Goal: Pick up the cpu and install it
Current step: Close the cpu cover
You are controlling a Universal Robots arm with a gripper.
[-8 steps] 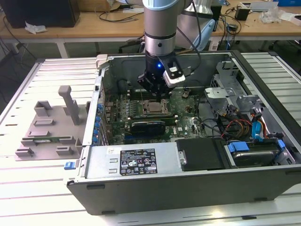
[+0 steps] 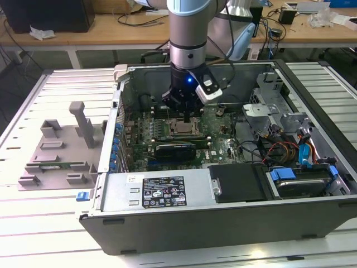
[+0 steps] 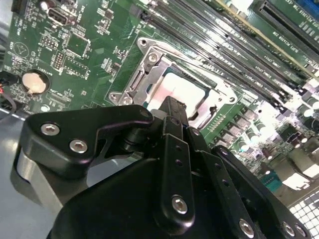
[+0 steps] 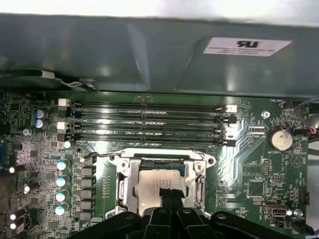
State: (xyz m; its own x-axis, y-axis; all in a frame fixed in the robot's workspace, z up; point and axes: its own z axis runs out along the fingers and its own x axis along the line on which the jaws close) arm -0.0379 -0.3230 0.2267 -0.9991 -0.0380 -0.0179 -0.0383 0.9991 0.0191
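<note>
The cpu (image 4: 153, 181) seems already seated in the socket (image 4: 124, 185), at 12 o'clock from the dark card (image 2: 175, 149) in the exterior view, with the gripper (image 4: 172, 194) pressed together atop it.

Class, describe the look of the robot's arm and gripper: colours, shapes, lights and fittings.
The arm is a silver-grey cylinder with a pale blue band, ending in a black wrist carrying a lit blue light and a silvery side module. The gripper is black, with jointed link fingers and silver screws.
</note>
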